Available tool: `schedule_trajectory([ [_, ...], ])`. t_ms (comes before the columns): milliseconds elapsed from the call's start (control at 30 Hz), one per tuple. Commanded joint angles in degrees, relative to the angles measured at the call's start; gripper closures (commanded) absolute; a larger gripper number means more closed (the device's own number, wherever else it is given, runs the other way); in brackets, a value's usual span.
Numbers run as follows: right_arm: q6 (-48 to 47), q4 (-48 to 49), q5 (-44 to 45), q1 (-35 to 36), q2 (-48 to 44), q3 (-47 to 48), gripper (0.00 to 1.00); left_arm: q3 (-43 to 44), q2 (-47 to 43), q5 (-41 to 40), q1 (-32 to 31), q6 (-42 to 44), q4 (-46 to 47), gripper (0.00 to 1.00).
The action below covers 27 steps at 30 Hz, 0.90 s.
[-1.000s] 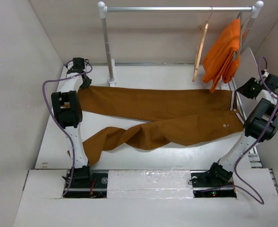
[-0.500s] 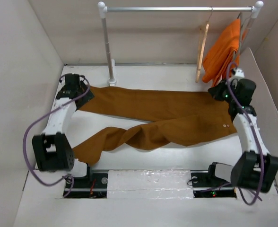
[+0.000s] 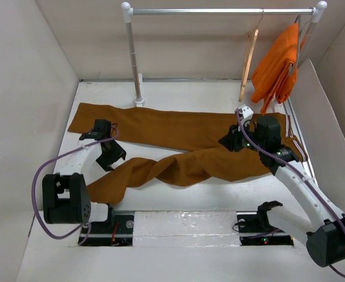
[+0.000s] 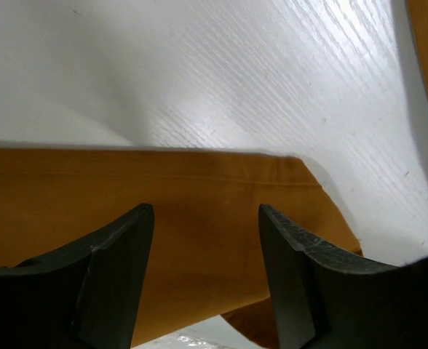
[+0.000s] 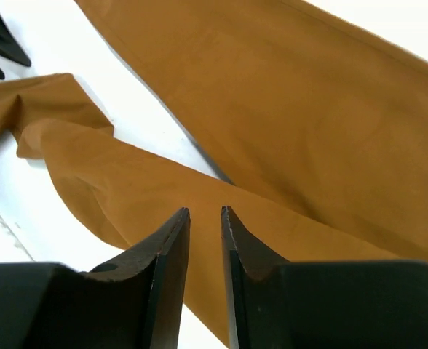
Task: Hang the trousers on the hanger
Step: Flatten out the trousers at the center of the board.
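Observation:
The rust-brown trousers (image 3: pixel 184 132) lie flat across the table, waistband at the right, legs running left, the near leg twisted. The pale wooden hanger (image 3: pixel 248 59) hangs from the rail at the back right, bare. My left gripper (image 3: pixel 114 156) is open and empty, low over the near leg's end; the left wrist view shows the cloth (image 4: pixel 163 203) between and below my open left gripper (image 4: pixel 207 218). My right gripper (image 3: pixel 226 141) hovers over the crotch area. In the right wrist view my right gripper (image 5: pixel 205 214) has only a narrow gap, holding nothing, above the cloth (image 5: pixel 308 109).
A white-and-silver clothes rail (image 3: pixel 219 10) stands at the back, its post (image 3: pixel 135 64) at the back left. A bright orange garment (image 3: pixel 278 61) hangs beside the hanger. Pale walls close in the white table (image 3: pixel 178 94) on both sides.
The right arm has swung in from the table's side towards the middle. The left gripper came to the near leg's end; the right gripper moved left over the trousers' upper part.

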Motion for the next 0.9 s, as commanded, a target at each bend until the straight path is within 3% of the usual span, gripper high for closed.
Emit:
schedule_trajectory([
  [0,-5.9,-3.1,0.8,0.7,-1.4,4.4,0.70,0.5,0.9,-2.2,0.2,-4.8,0.6,0.44],
  [367,-6.7,-4.1,-2.0,-2.1,0.1,8.4,0.63,-6.1,7.9,-5.2,-1.8,-8.3,4.7,0.45],
  [500,-6.9,-3.7,-4.0,-3.5,1.4,8.8,0.63,-7.9,6.7,-12.1,-3.0,-10.5,7.3,0.45],
  [600,-6.1,-2.9,-5.6,-4.1,1.8,8.6,0.63,-5.0,10.7,-21.5,-3.0,-10.9,8.1,0.45],
  [867,-6.7,-4.6,-2.0,-4.6,-0.7,8.9,0.62,10.5,24.3,-30.1,-0.7,-6.0,10.6,0.45],
])
